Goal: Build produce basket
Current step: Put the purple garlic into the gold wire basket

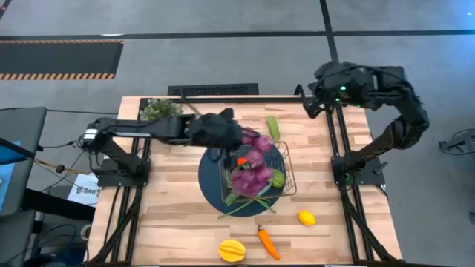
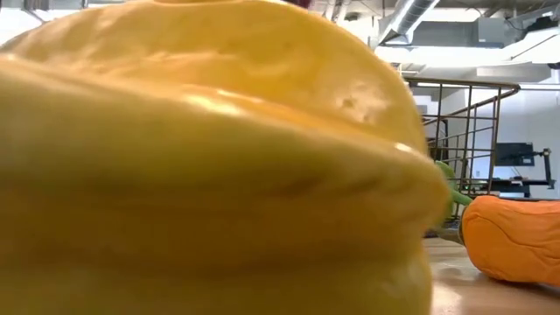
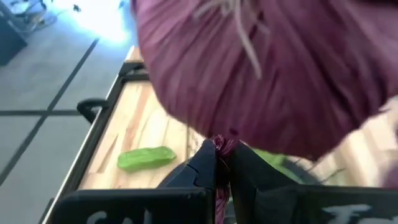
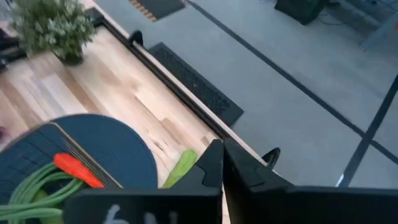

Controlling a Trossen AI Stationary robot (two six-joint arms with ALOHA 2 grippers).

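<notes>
The wire basket [image 1: 288,175] stands on a dark blue round mat [image 1: 215,189] at mid-table. It holds green beans [image 4: 34,186], a red chili [image 4: 76,169] and a green piece [image 1: 278,179]. The purple onion string [image 1: 252,172] hangs from my left gripper [image 1: 239,141] above the basket. My left gripper [image 3: 222,155] is shut on it. A cucumber [image 1: 273,127] lies beyond the basket. A lemon [image 1: 306,217], a carrot [image 1: 267,242] and a yellow ribbed fruit [image 1: 231,250] lie near the front edge. My right gripper [image 4: 221,158] is shut with nothing in it, raised over the far right corner. My left gripper pinches a thin purple strand [image 3: 221,144] of the onion string between its two fingertips. It comes from the table's left, slanting down. The onions [image 3: 261,68] bulge just ahead of the fingers, and the lower bunch [image 1: 251,179] still hangs above the basket.
A small potted plant [image 1: 159,109] stands at the far left corner. In the low view the yellow ribbed fruit [image 2: 201,157] fills most of the picture, with the carrot [image 2: 512,238] beside it. Bare wood lies at the table's left and right of the mat.
</notes>
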